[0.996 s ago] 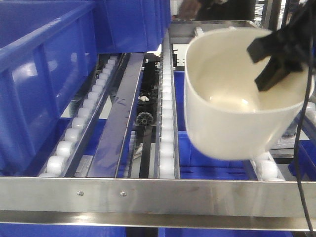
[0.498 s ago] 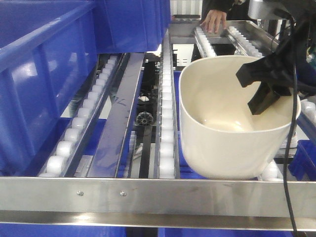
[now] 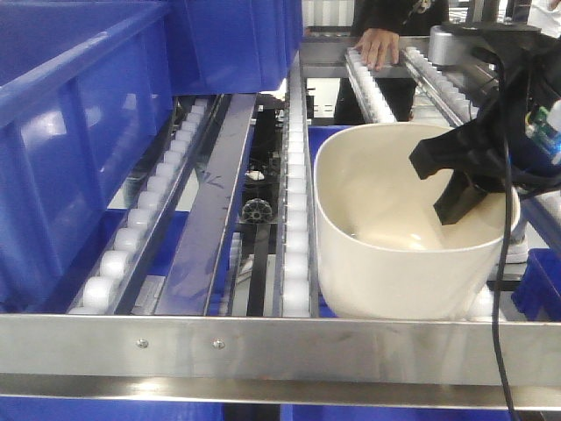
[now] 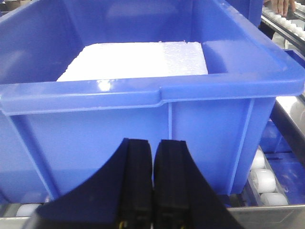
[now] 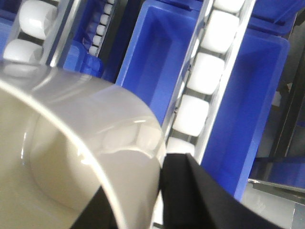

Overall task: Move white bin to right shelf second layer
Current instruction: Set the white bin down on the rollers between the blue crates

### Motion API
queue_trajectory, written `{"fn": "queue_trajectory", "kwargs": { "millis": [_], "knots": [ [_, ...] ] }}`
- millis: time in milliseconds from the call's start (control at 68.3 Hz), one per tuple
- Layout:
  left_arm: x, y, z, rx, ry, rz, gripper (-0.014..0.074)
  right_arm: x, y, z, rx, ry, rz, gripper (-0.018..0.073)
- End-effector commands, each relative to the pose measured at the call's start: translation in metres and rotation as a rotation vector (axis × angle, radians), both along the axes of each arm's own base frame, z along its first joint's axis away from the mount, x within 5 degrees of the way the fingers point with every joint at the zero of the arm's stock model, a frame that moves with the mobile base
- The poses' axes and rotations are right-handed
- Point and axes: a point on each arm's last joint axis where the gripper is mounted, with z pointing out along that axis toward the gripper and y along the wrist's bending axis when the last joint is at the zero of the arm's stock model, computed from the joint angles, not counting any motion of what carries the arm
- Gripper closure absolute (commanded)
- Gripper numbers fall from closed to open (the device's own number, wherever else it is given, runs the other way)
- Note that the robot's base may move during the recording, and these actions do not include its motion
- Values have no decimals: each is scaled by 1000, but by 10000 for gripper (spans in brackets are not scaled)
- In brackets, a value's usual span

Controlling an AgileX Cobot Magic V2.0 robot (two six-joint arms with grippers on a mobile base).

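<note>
Front view: a large blue crate fills the left lanes of the roller rack, well apart from my work area. Between the lanes I see lower blue crates under the rollers. A person's hand rests on the far roller track beyond the rack. A black cable hangs in front of the near right corner.

The white bin is cream, glossy, rounded-square, open side up and empty as far as I can see. It sits on the right shelf second layer, on the right-hand roller lanes, just behind the flat steel front rail. Its base looks down on the rollers, though the rail hides the contact.

Right hand: black fingers straddle the bin's right rim, one finger inside the tub, and the wrist view shows the rim wall passing between the two dark fingers. I read it as pinching the rim.

Left hand: fingers pressed together, nothing between them, parked just near of a blue crate holding a white foam slab.
</note>
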Motion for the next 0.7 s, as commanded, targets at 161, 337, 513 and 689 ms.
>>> {"fn": "queue_trajectory", "kwargs": {
  "millis": [161, 337, 513, 689],
  "knots": [
    [1, 0, -4, -9, -62, -6, 512, 7, 2, 24, 45, -124, -3, 503],
    [1, 0, -4, -9, -62, -6, 512, 7, 2, 24, 44, -122, -3, 503],
    [1, 0, -4, -9, -62, -6, 512, 7, 2, 24, 44, -123, -3, 452],
    [1, 0, -4, -9, -62, -6, 512, 7, 2, 24, 53, -126, -7, 128]
  ]
}}
